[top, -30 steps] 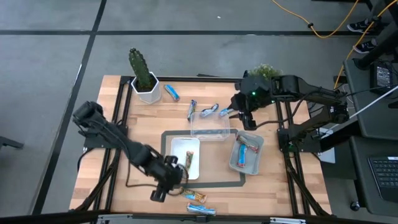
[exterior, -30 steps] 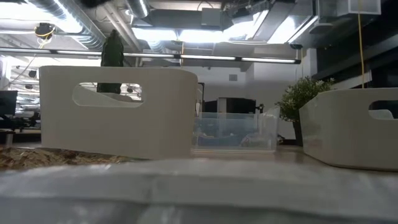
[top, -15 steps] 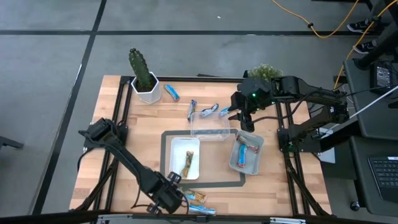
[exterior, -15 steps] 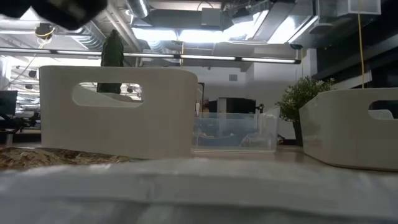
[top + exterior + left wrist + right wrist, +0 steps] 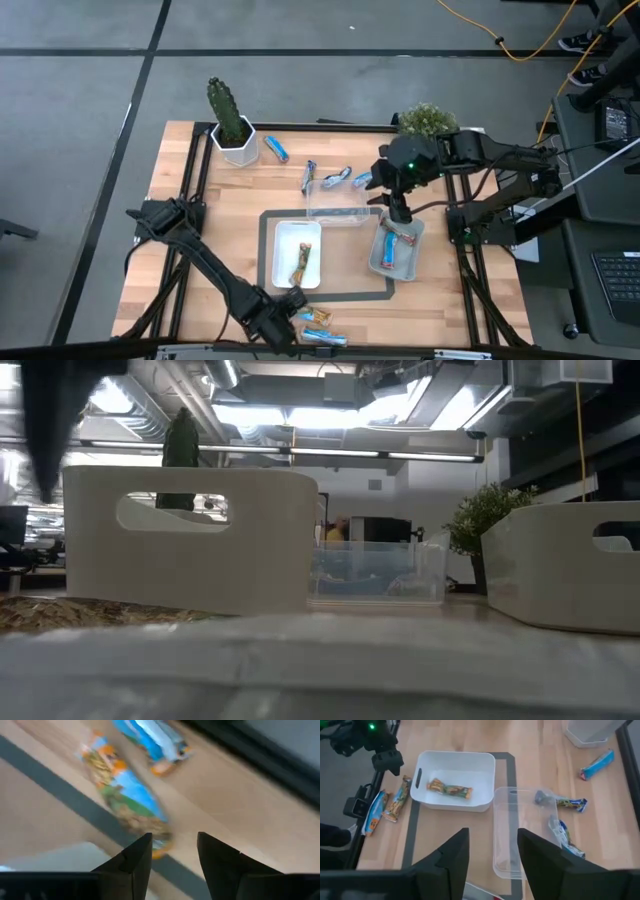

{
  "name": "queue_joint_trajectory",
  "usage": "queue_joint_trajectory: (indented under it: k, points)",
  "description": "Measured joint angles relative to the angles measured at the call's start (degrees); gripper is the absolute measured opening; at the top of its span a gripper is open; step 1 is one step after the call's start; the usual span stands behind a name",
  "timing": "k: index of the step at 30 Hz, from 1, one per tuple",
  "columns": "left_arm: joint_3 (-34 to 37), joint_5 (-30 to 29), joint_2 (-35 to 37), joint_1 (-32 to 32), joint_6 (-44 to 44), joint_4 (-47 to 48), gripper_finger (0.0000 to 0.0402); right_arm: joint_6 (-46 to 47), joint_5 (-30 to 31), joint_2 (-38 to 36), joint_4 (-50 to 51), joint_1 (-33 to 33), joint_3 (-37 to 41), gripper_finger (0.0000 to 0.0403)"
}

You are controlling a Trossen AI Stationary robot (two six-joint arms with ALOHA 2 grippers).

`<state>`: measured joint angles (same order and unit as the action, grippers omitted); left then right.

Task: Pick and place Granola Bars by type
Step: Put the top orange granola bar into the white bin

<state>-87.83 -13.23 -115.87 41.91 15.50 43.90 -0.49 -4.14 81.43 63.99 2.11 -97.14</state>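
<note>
My left gripper (image 5: 277, 324) hovers open by the table's near edge, next to a gold-brown-and-blue granola bar (image 5: 125, 802) and a blue-silver bar (image 5: 150, 742); both lie flat on the wood (image 5: 318, 318). The white tray (image 5: 283, 240) holds one gold-brown bar (image 5: 303, 262). My right gripper (image 5: 398, 207) is open and empty over the far end of the grey tray (image 5: 412, 262), which holds two bars (image 5: 392, 248). Several more bars (image 5: 335, 179) lie beyond the clear container (image 5: 338, 203), and a blue one (image 5: 276, 149) lies by the cactus pot.
A potted cactus (image 5: 230, 120) stands at the far left corner and a small green plant (image 5: 428, 118) at the far right. A dark-edged mat (image 5: 268, 215) lies under the trays. In the low view the white tray (image 5: 190, 535) and the grey tray fill the foreground.
My left gripper has moved from the near-left corner of the white tray toward the table's near edge, ending beside the two loose bars. My right gripper has moved from the bars on the far side toward the near edge, to over the grey tray.
</note>
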Motion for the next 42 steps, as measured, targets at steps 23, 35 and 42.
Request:
queue_joint_trajectory:
  k: [23, 35, 42]
  points:
    - [-7.2, -9.1, -0.1, -2.6, 5.0, -6.1, 0.0233, -4.1, 0.0, 0.0, 1.7, 0.0, 0.0, 0.0169]
    - [-7.2, -5.0, -6.3, -1.3, 2.1, -5.5, 0.0233, -4.1, 0.0, 0.0, 1.7, 0.0, 0.0, 0.0169]
    - [-7.2, -5.9, -6.9, -2.3, 1.1, -5.6, 0.0233, -4.4, 0.0, 0.0, 1.7, 0.0, 0.0, 0.0169]
